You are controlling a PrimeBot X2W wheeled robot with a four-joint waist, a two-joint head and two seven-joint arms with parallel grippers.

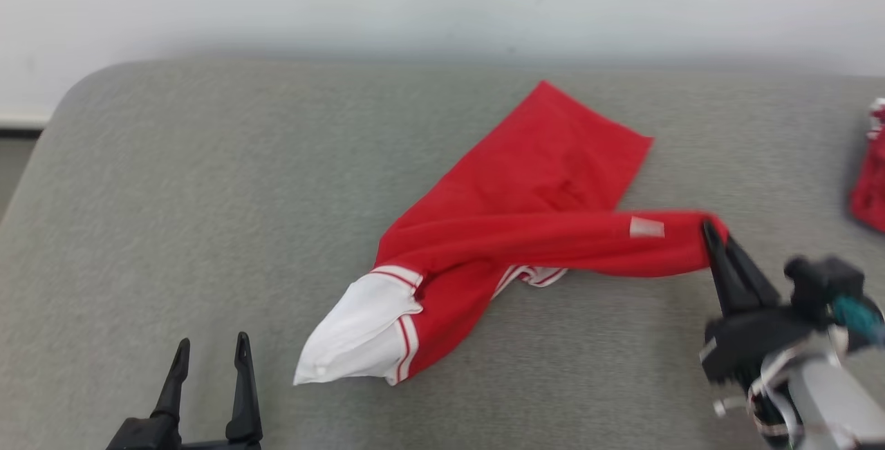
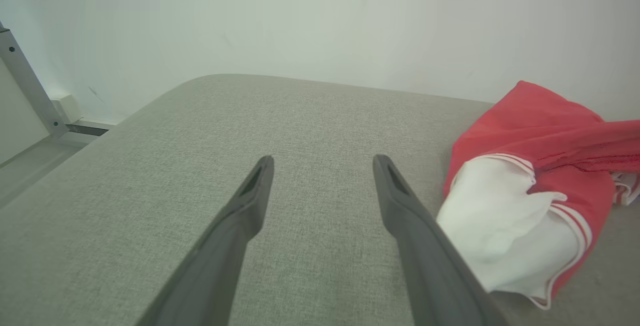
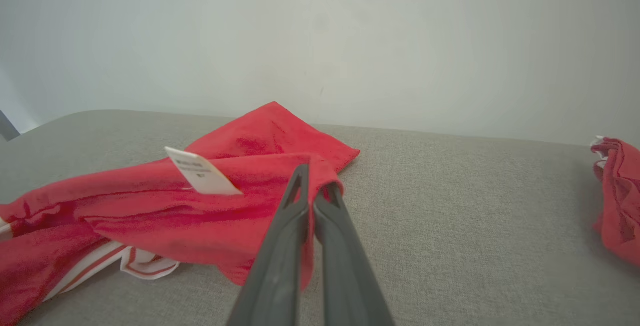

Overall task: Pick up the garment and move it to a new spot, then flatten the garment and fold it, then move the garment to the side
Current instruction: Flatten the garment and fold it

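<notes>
Now the garment (image 1: 525,194) lies about mid-worktop (image 1: 207,194), red, slanting from a far corner of cloth near the back edge down to a white end (image 1: 359,339) that points at the front-left. One long red fold runs off it toward the right edge. A pale label (image 1: 646,227) sits on that fold, close to its tip.

The right gripper (image 1: 709,227) has that tip: its two fingers are pressed together with red cloth pinched between them (the wrist view shows the fabric draped over both sides of the fingers). The tip seems to be raised a little off the worktop, though the angle makes that hard to judge.

The left gripper (image 1: 213,341) stands by the front edge, left of the white end. Its fingers are spread wide, with nothing between them but bare grey fabric. In its wrist view the white end lies just beside one finger (image 2: 420,236); whether they touch, I cannot tell.

A second red cloth (image 1: 870,180) lies bunched at the right edge, well apart from the garment. A plain pale wall (image 1: 415,1) rises behind the back edge.
</notes>
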